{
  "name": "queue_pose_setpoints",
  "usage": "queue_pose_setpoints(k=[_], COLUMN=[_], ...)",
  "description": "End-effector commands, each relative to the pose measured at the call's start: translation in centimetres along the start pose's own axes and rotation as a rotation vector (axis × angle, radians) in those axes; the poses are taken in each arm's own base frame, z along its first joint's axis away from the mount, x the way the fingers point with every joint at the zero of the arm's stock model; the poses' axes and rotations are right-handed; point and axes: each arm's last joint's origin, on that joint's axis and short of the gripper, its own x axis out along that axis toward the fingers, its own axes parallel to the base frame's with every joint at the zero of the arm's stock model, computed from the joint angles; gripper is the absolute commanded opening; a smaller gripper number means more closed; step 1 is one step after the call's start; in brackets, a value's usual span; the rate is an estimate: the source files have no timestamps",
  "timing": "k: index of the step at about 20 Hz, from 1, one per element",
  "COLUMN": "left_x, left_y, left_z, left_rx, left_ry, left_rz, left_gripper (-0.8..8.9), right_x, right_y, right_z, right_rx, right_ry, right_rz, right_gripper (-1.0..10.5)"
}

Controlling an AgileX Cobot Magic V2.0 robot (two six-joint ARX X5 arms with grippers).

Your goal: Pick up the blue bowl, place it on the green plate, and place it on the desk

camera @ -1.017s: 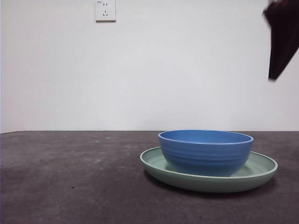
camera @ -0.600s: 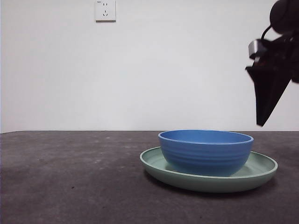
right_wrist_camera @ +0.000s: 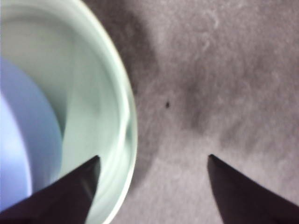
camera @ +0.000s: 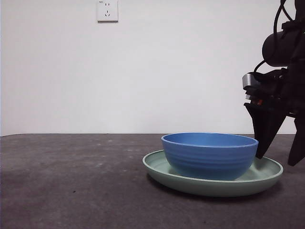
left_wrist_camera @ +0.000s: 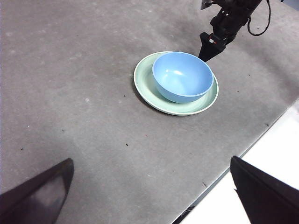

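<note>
Blue bowl [camera: 209, 155] sitting in green plate [camera: 267, 179] on desk [camera: 71, 191]. Right gripper [camera: 279, 160] hanging spread wide, straddling plate's 3 o'clock rim. Left gripper [left_wrist_camera: 149, 196] hovering spread apart, well away.

Right end effector [camera: 279, 155] low, jaws spread wide, pointing down. Left end effector [left_wrist_camera: 149, 196] raised, jaws wide apart.

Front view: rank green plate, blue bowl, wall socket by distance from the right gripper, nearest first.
1. green plate: its rim sits between the open jaws of the right gripper, one tip over the plate, one outside.
2. blue bowl: on the plate, just beside the inner jaw tip.
3. wall socket: high on the wall, far across the picture.
</note>
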Motion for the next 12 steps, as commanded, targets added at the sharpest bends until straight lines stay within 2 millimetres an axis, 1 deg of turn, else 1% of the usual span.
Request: queue_pose_setpoints(k=[1,6,8,11,12], left_x=[-0.1,-0.1,-0.1,-0.1,-0.1], left_y=[0.0,0.0,0.0,0.0,0.0], left_z=[0.2,0.2,0.2,0.2,0.2], left_rx=[0.009,0.009,0.009,0.008,0.008], left_ry=[-0.015,-0.015,-0.014,-0.014,-0.014], left_rz=[-0.002,-0.002,-0.002,-0.002,-0.002], left_gripper=[6.53,6.53,6.53,6.53,6.53], right_x=[0.5,1.2,1.6,2.0,2.1], right_y=[0.1,0.1,0.0,-0.1,-0.1], right_z=[0.6,0.9,0.9,0.9,0.9], right_rx=[-0.010,0.004,0.013,0.017,0.018], right_ry=[-0.010,-0.016,-0.002,0.011,0.013], right_rz=[0.029,0.107,0.109,0.109,0.109], right_gripper=[3.2,3.1,2.4,1.9,1.5])
